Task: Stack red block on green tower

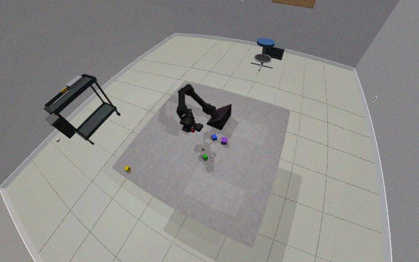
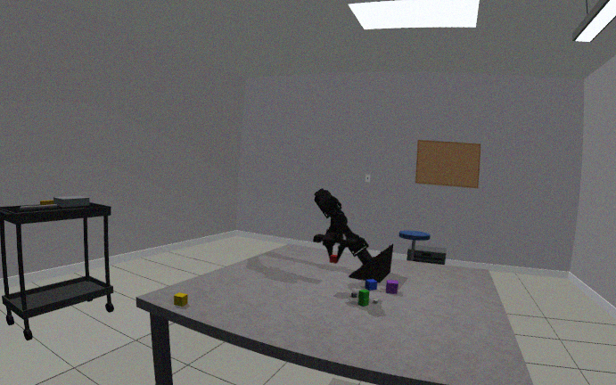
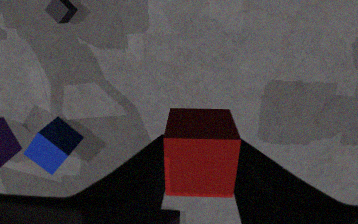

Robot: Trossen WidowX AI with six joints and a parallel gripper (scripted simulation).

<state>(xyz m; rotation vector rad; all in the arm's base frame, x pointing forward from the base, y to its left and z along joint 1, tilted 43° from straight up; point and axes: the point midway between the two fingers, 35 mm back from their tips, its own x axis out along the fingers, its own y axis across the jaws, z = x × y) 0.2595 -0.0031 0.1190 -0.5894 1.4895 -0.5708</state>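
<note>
My gripper (image 1: 192, 128) (image 2: 333, 257) (image 3: 199, 143) is shut on the red block, with one dark finger on each side of it. The red block (image 1: 192, 130) (image 2: 333, 259) (image 3: 202, 167) hangs above the table and looks about level in the wrist view. The green tower (image 1: 205, 157) (image 2: 363, 298) stands upright on the table, nearer the front edge than the gripper and apart from it. The tower is not in the wrist view.
A blue block (image 1: 214, 137) (image 2: 371, 284) (image 3: 47, 153) and a purple block (image 1: 224, 141) (image 2: 391, 286) lie behind the tower. A small dark cube (image 1: 203, 149) (image 2: 354, 294) and a small white piece (image 1: 211, 156) (image 2: 375, 300) lie close to it. A yellow block (image 1: 127, 168) (image 2: 180, 299) lies near the left corner.
</note>
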